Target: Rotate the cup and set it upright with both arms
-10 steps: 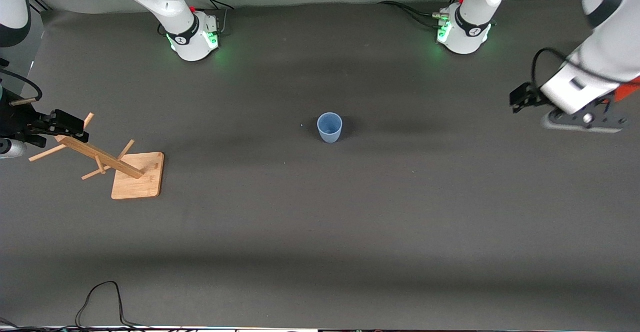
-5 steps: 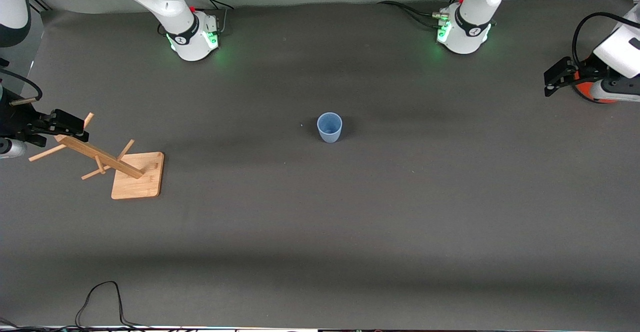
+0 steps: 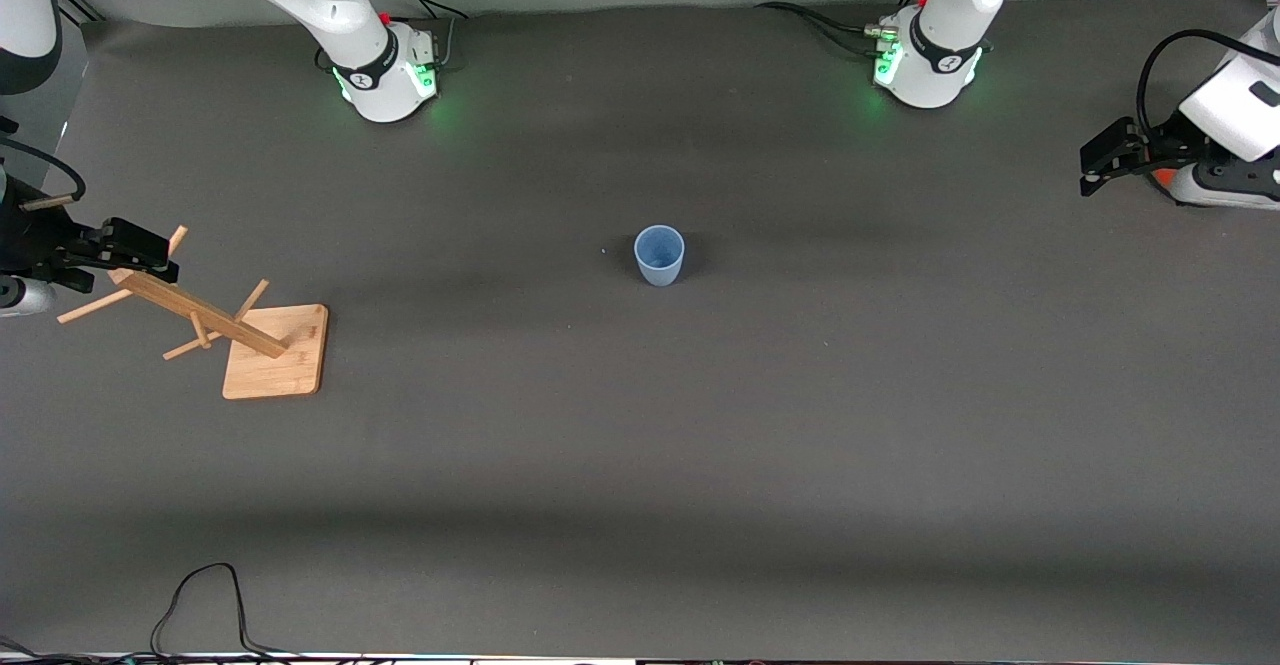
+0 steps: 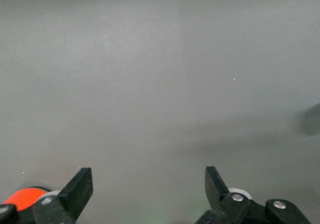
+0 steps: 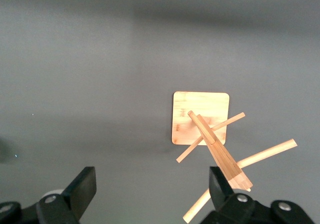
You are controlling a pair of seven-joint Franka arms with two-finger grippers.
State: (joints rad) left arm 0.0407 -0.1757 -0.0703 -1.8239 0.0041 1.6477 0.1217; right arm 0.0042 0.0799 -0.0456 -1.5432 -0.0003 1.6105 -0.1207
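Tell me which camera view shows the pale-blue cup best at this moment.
The front view: the cup stands upright, mouth up, alone mid-table, fully visible. The left wrist view shows only bare grey surface between open fingers; the right wrist view shows the wooden rack instead. Neither wrist view shows the cup.

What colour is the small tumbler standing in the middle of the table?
Pale blue: the small plastic tumbler, shown best in the front view.

The cup (image 3: 659,254) is a plain pale blue on a dark grey table (image 3: 700,425). The wooden rack (image 3: 230,330) is light bamboo tan, and the white arms' bases (image 3: 925,65) glow green, with a bit of orange-red by the black left gripper (image 3: 1105,157).
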